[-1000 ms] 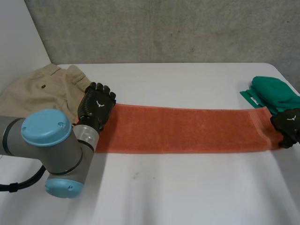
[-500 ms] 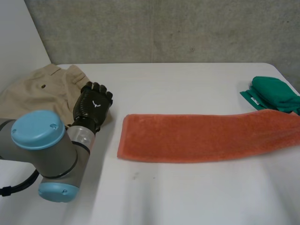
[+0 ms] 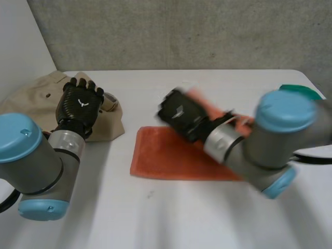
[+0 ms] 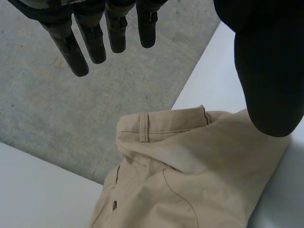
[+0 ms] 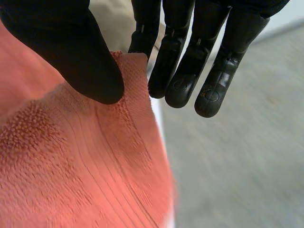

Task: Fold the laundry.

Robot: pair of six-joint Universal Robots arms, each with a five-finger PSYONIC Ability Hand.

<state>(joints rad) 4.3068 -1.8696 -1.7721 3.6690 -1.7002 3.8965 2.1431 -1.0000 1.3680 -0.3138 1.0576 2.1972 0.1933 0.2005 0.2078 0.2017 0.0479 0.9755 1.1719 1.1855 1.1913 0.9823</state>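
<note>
- Arms frame the bottom of the head view: the left arm at lower left, and the right arm at lower right, reaching inward over the white desk.
- Orange towel lies flat on the desk at the centre of the frame, its left end squared off. Its other end is lifted off the surface and hangs from the right hand, just above the flat part. I judge this to be the fold in half, with the raised end carried over so it can be laid on the left end.
- In the right wrist view the thumb presses a corner of the towel against the fingers, so that hand is clamped on the cloth. A pinch at the corner probably keeps the edge straight.
- Left hand sits at upper left, raised over the khaki trousers and apart from the towel. In its own wrist view the fingers are straight and spread from the thumb, holding nothing. It seems parked out of the fold's path.
- The trousers lie crumpled at the desk's upper-left corner, near the towel's left end but not touching it, and they are not yet folded.
- Green cloth peeks out at upper right, partly behind the right arm and well clear of the fold.
- Nothing lies on the flat part of the towel. The right arm covers the towel's right portion, so I cannot tell where the crease falls.
- Grey wall stands behind the desk.
</note>
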